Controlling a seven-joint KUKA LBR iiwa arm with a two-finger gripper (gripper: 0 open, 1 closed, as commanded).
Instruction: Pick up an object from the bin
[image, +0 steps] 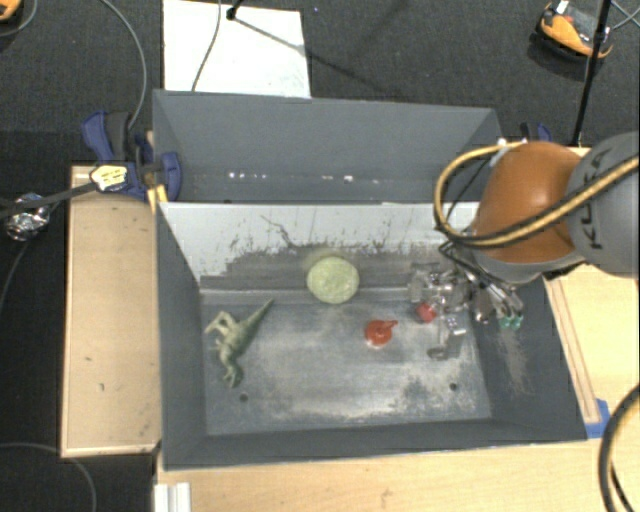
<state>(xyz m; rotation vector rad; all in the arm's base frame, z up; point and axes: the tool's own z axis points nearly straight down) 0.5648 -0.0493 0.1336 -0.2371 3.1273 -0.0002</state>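
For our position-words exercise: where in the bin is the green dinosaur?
In the camera view the dinosaur lies at the left of the bin, close to its left wall; the ball, its nearest neighbour, sits up and to its right.

My arm (605, 235) reaches in from the right, its wrist under a rounded orange cover (525, 205), with black-and-yellow cables (462, 180) looped around that cover's left side. Below the cover my pincer (443, 340) hangs, pointing down and slightly left of the wrist.
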